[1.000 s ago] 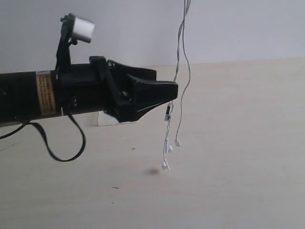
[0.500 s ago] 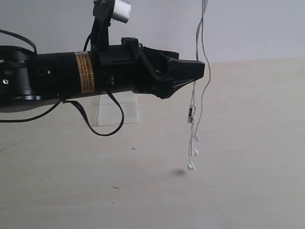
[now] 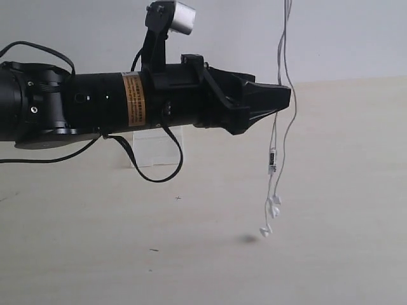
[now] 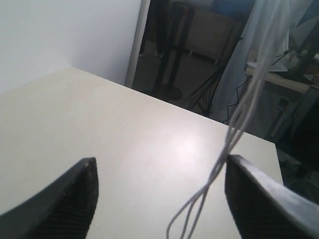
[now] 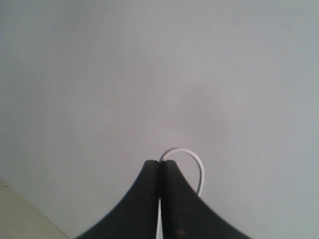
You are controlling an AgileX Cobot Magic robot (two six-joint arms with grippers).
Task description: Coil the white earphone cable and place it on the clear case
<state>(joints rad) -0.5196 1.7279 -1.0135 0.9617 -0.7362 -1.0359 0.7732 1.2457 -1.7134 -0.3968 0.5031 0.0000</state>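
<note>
Moved rightward: black left gripper (image 3: 287, 96), thin white earphone cable (image 3: 273, 159).
Left jaws: wide, empty, cable hanging between.
Right gripper (image 5: 159, 172): clamped on cable.

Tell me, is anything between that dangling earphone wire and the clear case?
Possibly: the left arm stretches across in front of the clear case, partly hiding it. The white earphone cable hangs in the air by the open left hand. Depth is unclear.
</note>
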